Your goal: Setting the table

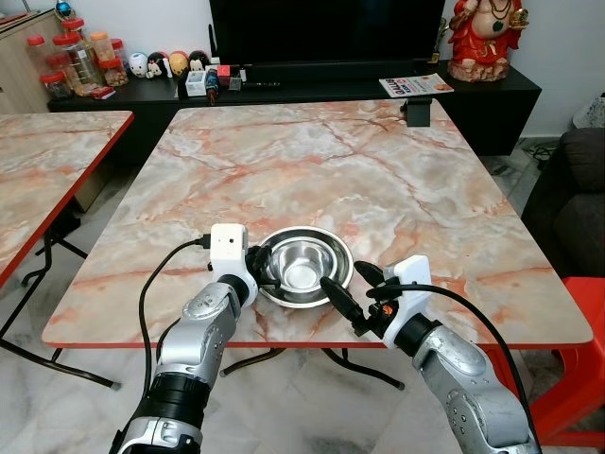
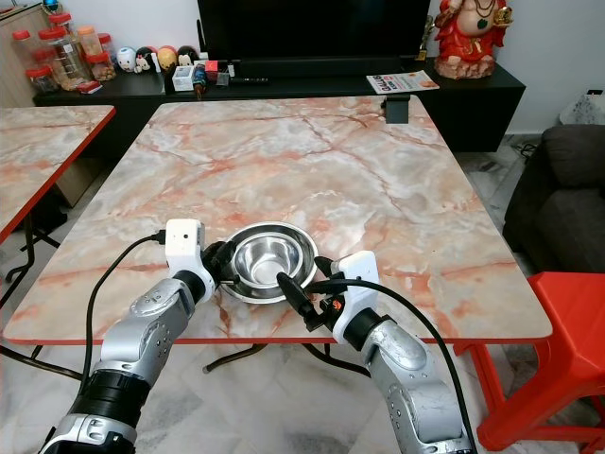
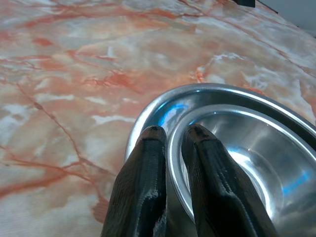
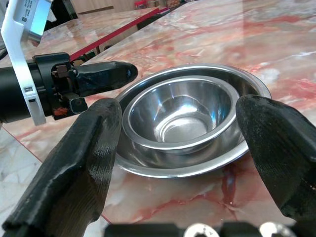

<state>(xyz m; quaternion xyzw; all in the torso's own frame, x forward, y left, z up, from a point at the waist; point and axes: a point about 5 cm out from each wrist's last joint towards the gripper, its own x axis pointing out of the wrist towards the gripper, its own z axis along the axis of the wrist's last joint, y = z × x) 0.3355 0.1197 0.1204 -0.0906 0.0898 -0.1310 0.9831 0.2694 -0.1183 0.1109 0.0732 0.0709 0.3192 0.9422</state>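
Near the front edge of the marble table (image 1: 331,161), a small steel bowl (image 1: 302,265) sits nested inside a wider steel bowl (image 1: 333,242). My left gripper (image 1: 261,266) is shut on the small bowl's left rim, with one finger (image 3: 148,168) outside the rim and the other (image 3: 210,168) inside. The small bowl (image 4: 182,113) lies straight ahead in the right wrist view. My right gripper (image 1: 353,288) stands open just off the right front side of the wide bowl (image 4: 249,89). Its fingers (image 4: 84,148) are spread wide and hold nothing.
A second marble table (image 1: 47,161) stands to the left across a floor gap. A red chair (image 1: 579,359) is at the table's right front corner and a dark sofa (image 1: 577,189) lies beyond it. A small black object (image 1: 419,111) sits at the table's far edge, before the TV console.
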